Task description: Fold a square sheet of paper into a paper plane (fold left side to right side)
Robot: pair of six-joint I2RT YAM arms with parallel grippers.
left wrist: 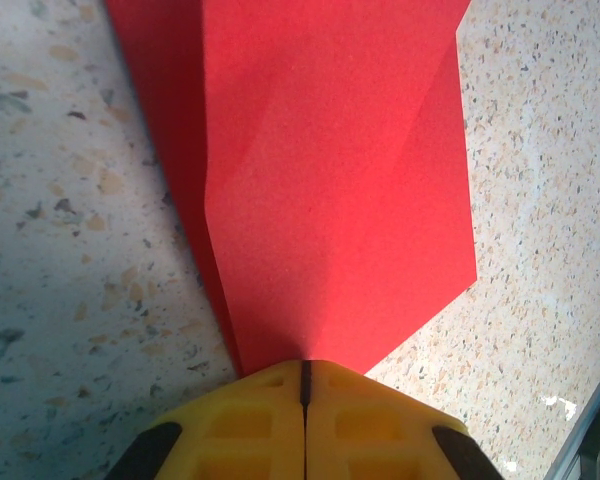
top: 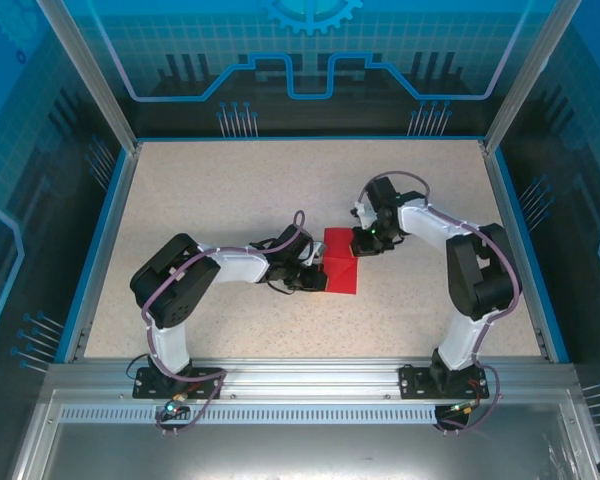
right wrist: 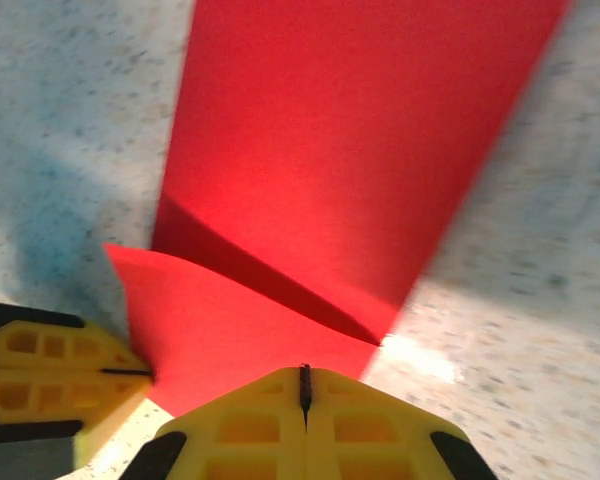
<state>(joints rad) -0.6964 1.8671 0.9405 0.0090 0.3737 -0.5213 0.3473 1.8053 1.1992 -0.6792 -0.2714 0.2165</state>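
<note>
The square sheet of paper (top: 342, 270) is bright red and lies partly folded at the middle of the table. My left gripper (top: 318, 277) is at its left edge and my right gripper (top: 363, 245) at its right edge. In the left wrist view the sheet (left wrist: 330, 180) narrows to a point that runs into my shut left gripper (left wrist: 305, 365). In the right wrist view a raised flap (right wrist: 230, 320) of the sheet (right wrist: 350, 130) casts a shadow on the layer below. My right gripper (right wrist: 304, 370) is shut on the flap's edge. The left gripper (right wrist: 145, 373) pinches its left corner.
The speckled table (top: 230, 190) has a blue raised border (top: 98, 250) on the left, back and right. An aluminium rail (top: 300, 375) carrying both arm bases runs along the near edge. Slanted frame posts (top: 85, 70) rise at the back corners.
</note>
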